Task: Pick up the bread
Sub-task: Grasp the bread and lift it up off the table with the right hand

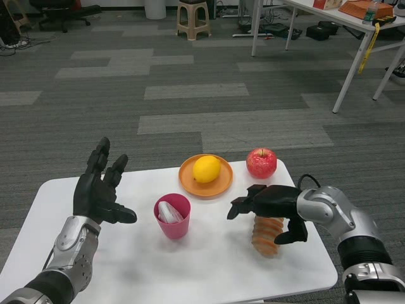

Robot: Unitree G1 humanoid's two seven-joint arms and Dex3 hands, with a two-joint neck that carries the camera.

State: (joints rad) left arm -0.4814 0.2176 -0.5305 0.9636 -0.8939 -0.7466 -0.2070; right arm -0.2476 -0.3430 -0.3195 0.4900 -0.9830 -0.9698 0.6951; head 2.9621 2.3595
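Black fingers of your right hand (271,209) hover over the top of the bread (267,235) near the white table's (202,272) right front. Your left hand (98,190) hovers open, left of a pink cup (173,216).

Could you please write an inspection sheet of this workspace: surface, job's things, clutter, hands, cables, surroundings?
Surface: white table, rounded corners, on grey carpet.
Job's things: bread near the table's right front, under the right hand.
Clutter: lemon on an orange plate; apple to the plate's right; pink cup with something white inside.
Hands: left hand raised over the table's left, fingers apart, holding nothing. Right hand over the bread, thumb beside it; not yet gripping it.
Cables: black cable looping behind the right wrist; more cables on the far floor.
Surroundings: stool, chair base, second white table with boxes at far right.
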